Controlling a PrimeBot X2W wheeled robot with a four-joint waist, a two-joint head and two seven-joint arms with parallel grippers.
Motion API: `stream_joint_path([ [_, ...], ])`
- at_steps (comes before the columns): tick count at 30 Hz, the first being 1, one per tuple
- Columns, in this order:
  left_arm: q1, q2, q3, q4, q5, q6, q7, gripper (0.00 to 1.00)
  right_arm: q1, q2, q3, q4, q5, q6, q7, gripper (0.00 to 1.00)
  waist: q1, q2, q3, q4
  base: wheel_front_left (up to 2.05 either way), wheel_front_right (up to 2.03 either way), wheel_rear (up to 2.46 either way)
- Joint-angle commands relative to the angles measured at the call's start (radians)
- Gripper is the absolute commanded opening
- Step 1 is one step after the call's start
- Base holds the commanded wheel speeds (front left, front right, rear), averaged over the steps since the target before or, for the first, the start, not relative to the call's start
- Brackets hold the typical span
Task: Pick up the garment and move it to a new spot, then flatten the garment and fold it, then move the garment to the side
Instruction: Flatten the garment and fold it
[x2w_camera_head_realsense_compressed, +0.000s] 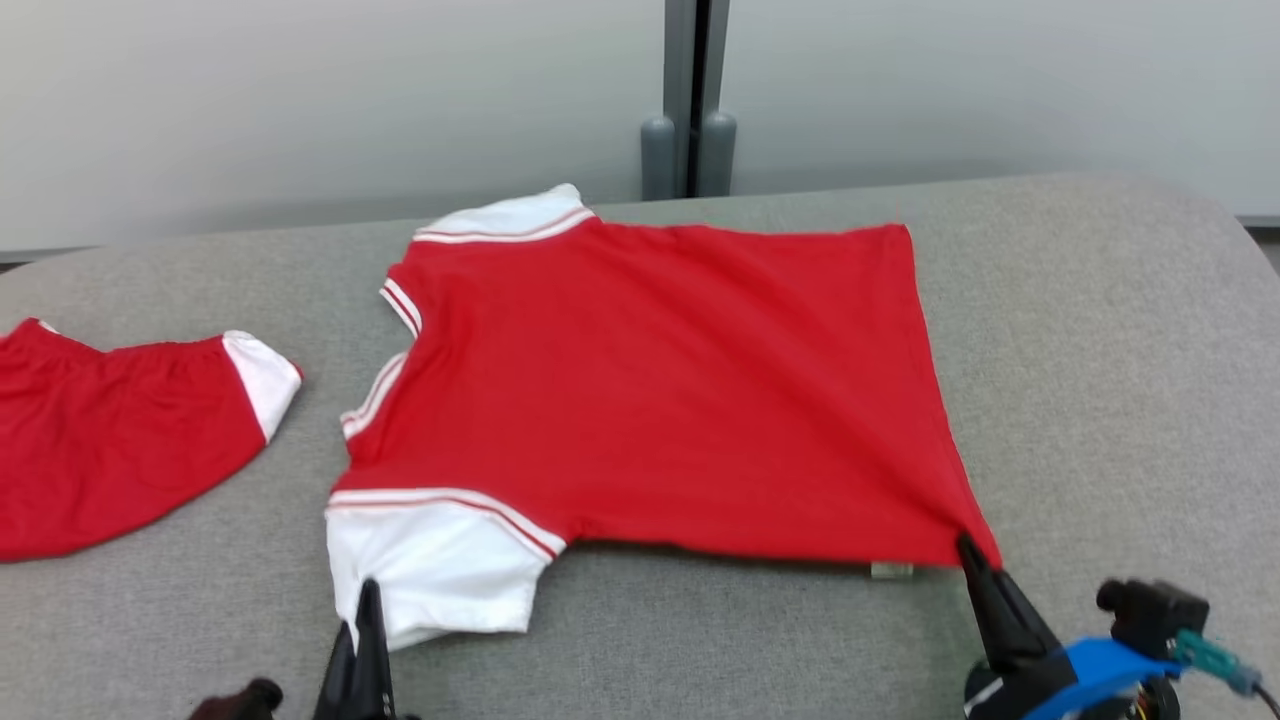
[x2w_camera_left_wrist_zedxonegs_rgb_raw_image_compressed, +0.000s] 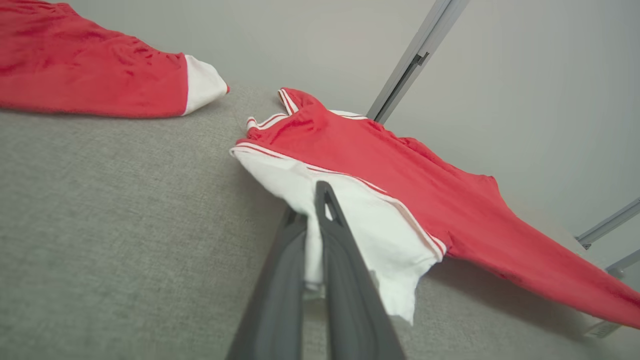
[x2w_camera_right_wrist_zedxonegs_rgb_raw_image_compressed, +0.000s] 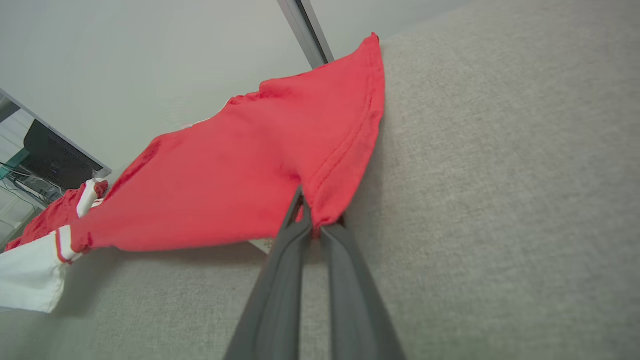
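Slippage risk: my left jaws pinch the red, white-sleeved cotton T-shirt (x2w_camera_head_realsense_compressed: 650, 390) by a sleeve, right jaws by its hem corner; uneven pulling could free either.

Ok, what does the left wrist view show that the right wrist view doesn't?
Left wrist view: the left gripper, fingers shut on the white sleeve.
Right wrist view: the right gripper, fingers shut on the red hem corner, plus a dark monitor in the background.
Both: the red shirt, that sleeve, and the grey surface it lies on.
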Motion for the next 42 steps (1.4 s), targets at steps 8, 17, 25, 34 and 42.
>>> stream_joint_path([
  [8, 0.119, 0.001, -0.045, -0.048, 0.002, 0.020, -0.001, 0.00, 0.155, -0.042, -0.035, -0.050, -0.007, 0.000, -0.001, 0.00, 0.0002, 0.0004, -0.043, 0.026, 0.00, 0.00, 0.00],
  [17, 0.141, 0.001, -0.072, -0.035, 0.023, 0.016, 0.000, 0.00, 0.206, -0.059, -0.010, -0.044, 0.015, 0.000, -0.001, 0.00, 0.0002, 0.0004, -0.056, 0.034, 0.00, 0.00, 0.00],
  [25, 0.052, 0.001, -0.072, -0.004, 0.054, -0.003, 0.000, 0.00, 0.137, -0.059, 0.037, -0.048, 0.033, 0.000, -0.001, 0.00, 0.0002, 0.0004, -0.040, 0.018, 0.00, 0.00, 0.00],
  [34, -0.087, 0.030, -0.096, 0.038, 0.061, -0.017, -0.001, 0.00, 0.066, -0.080, 0.079, -0.038, 0.108, 0.000, 0.008, 0.00, 0.0002, 0.0004, -0.009, 0.006, 0.00, 0.00, 0.00],
  [42, -0.237, 0.075, -0.120, 0.114, 0.049, -0.022, 0.000, 0.00, -0.028, -0.089, 0.108, -0.012, 0.190, 0.000, 0.020, 0.00, 0.0002, 0.0004, 0.028, -0.003, 0.00, 0.00, 0.00],
])
